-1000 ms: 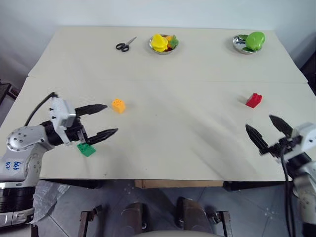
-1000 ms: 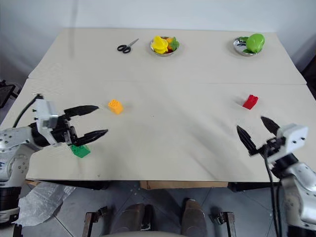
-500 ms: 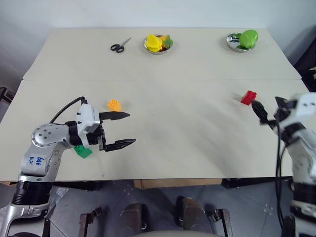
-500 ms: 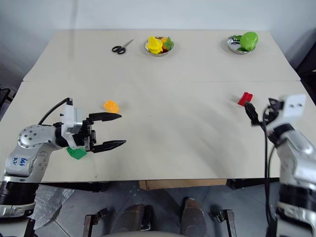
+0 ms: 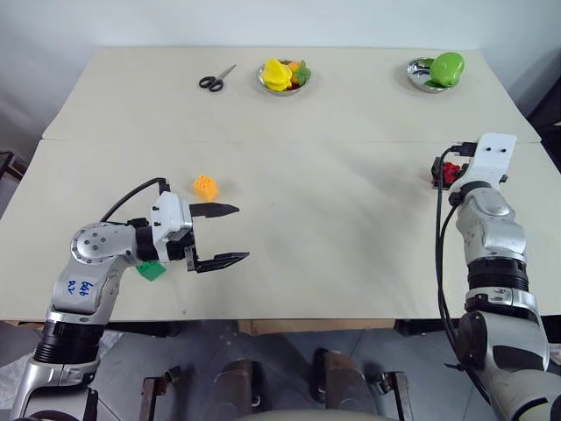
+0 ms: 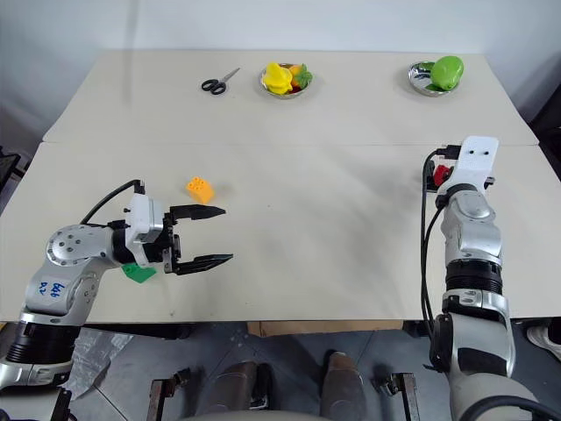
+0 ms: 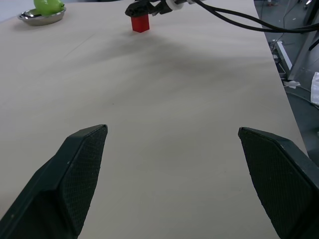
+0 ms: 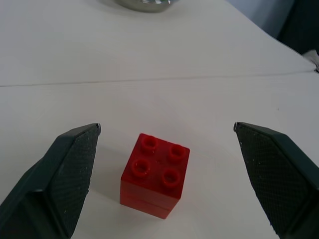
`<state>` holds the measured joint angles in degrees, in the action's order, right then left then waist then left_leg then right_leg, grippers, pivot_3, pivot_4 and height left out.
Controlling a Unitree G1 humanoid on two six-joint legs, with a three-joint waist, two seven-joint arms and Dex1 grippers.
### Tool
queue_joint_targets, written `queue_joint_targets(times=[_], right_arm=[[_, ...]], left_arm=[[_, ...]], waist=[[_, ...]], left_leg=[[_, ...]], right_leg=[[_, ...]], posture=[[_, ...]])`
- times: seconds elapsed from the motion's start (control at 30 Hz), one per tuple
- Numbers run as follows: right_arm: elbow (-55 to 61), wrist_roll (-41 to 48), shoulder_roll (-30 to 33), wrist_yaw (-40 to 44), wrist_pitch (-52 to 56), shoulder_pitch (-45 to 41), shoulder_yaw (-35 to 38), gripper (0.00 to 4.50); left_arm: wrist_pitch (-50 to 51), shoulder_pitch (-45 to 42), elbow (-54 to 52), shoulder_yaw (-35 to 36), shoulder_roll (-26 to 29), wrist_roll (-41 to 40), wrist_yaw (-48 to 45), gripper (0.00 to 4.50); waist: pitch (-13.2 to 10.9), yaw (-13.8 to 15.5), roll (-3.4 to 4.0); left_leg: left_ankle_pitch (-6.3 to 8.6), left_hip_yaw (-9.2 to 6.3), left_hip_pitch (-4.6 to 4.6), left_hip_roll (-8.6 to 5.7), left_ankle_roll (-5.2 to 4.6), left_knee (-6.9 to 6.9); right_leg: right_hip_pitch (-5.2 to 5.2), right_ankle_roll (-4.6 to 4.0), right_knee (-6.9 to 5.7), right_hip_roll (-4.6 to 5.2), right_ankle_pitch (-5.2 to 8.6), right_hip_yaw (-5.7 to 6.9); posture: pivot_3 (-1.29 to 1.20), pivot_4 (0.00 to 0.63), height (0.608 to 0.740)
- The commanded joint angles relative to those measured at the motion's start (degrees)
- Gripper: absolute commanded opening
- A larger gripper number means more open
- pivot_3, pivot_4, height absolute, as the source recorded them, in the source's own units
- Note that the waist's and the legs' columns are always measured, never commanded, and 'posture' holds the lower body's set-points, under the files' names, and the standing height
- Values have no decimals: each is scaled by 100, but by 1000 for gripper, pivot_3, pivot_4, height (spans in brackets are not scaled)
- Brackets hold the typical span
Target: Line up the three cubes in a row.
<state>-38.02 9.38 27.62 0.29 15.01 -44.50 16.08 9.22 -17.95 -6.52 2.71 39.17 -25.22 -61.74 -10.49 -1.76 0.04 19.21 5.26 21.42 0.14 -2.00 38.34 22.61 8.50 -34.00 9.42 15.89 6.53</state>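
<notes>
Right pincer (image 8: 164, 164) gapes wide around the red cube (image 8: 155, 175) near the surface's (image 5: 333, 228) right edge, untouched. Left pincer (image 5: 221, 235) gapes empty over bare surface beside the green cube (image 5: 151, 270).

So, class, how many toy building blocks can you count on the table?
3. The orange-yellow block lies ahead of the left gripper, the green block sits partly hidden under that arm, and the red block stands between the right gripper's open fingers.
</notes>
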Motion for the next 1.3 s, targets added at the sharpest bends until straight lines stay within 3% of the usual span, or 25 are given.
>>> queue_joint_targets(times=[0.03,0.13,0.37,0.4,0.5,0.63,0.83,1.0,1.3], right_arm=[[-276,-80,-110,-128,-251,-209,14,4500],[-428,-65,-191,-268,-297,-311,88,3913],[-196,-3,-414,-489,-122,-450,79,1561],[-54,55,-438,-367,-52,-449,58,1472],[412,399,-335,798,364,-445,-146,1477],[1112,1124,169,3871,924,-337,-781,1477],[1357,1145,1006,7560,-152,-86,-1827,1477],[357,803,989,9055,-1787,-188,-2210,1477],[-1123,698,786,9221,-3239,-475,-2647,1477]], left_arm=[[-67,4,-281,83,-10,0,83,4484],[-81,38,-299,95,5,11,108,4500],[-59,83,-408,128,21,19,177,4500],[-49,94,-434,149,33,11,190,4500],[5,140,-481,271,76,-64,227,4500],[-29,264,-415,407,169,-60,175,4500],[-67,370,-345,474,187,-60,150,4500],[-25,417,-405,507,144,-117,170,4500],[22,606,-514,683,212,-207,183,4500]], waist=[[0,-4,0],[0,-5,0],[0,-4,1],[0,-4,1],[-2,-4,4],[-3,1,5],[-3,34,4],[-4,19,4],[-4,4,4]], left_leg=[[0,0,0,1,0,0],[0,0,0,2,0,-1],[0,-2,0,2,0,0],[0,-2,0,2,0,0],[0,-5,0,2,0,-1],[0,-4,-1,7,0,-1],[3,-3,0,3,-6,2],[7,-3,0,2,-10,22],[9,-8,0,9,-6,34]], right_leg=[[0,0,0,0,0,0],[0,0,0,-1,0,0],[0,0,0,-1,0,-1],[0,0,0,-2,0,-1],[1,0,0,-2,0,-1],[0,0,2,-7,0,-1],[-7,1,11,-6,-1,6],[-11,8,8,-4,-4,4],[-10,8,5,-4,-4,5]], posture=[[0,150,740],[0,150,740],[0,150,740],[0,150,740],[0,150,740],[0,150,740],[0,150,740],[0,150,740],[0,150,740]])
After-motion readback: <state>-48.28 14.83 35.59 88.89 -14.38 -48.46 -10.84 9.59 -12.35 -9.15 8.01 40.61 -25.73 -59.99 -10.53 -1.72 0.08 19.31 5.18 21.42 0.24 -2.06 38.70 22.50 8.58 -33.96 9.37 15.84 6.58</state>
